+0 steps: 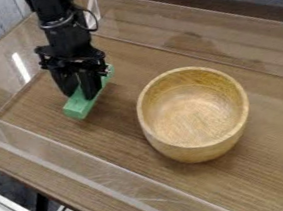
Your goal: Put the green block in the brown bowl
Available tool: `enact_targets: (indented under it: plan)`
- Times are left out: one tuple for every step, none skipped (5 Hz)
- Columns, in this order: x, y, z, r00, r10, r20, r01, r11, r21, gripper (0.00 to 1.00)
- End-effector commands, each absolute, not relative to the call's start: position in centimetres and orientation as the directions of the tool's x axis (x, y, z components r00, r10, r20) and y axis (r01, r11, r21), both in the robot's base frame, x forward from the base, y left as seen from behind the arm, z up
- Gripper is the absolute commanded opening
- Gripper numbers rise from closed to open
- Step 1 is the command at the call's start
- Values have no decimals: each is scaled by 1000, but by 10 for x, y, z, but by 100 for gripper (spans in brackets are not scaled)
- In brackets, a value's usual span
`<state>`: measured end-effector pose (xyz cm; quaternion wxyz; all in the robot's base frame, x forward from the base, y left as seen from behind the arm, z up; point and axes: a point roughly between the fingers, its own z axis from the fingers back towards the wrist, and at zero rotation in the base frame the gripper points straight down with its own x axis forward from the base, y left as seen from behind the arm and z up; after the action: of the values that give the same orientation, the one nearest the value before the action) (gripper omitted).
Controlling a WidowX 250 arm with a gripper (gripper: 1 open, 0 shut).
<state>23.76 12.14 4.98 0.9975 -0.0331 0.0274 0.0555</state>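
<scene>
I'm looking at the wooden table (215, 40), walled by clear panels. The brown bowl (193, 112) is sitting right of centre, nothing inside it. My gripper (82, 89) is pointing straight down to the bowl's left, its jaws clamping the green block (80, 104), which is hanging tilted, its lower end apparently just clear of the tabletop.

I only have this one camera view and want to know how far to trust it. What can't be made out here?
- Gripper fingertips: dark and small, so their contact with the green block is unclear.
- Block's middle: covered by the gripper.
- Whether the block is clear of the table: a single view cannot settle it.
- Arm above the gripper: cut off by the top edge.
- Brown bowl: its outer far side is hidden by its rim.
</scene>
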Motion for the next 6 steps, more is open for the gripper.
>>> enact_targets:
  plan:
    - [252,128,62,995,102,0,-102,994,-36,0]
    - [255,128,63,995,101,2,-101,994,-37,0]
    - [257,128,64,995,100,5,-99,994,-39,0]
    - [259,127,64,995,98,8,-98,994,-41,0]
    - [262,127,64,995,96,9,-96,995,-42,0]
    - [264,127,63,995,95,10,-94,995,-42,0]
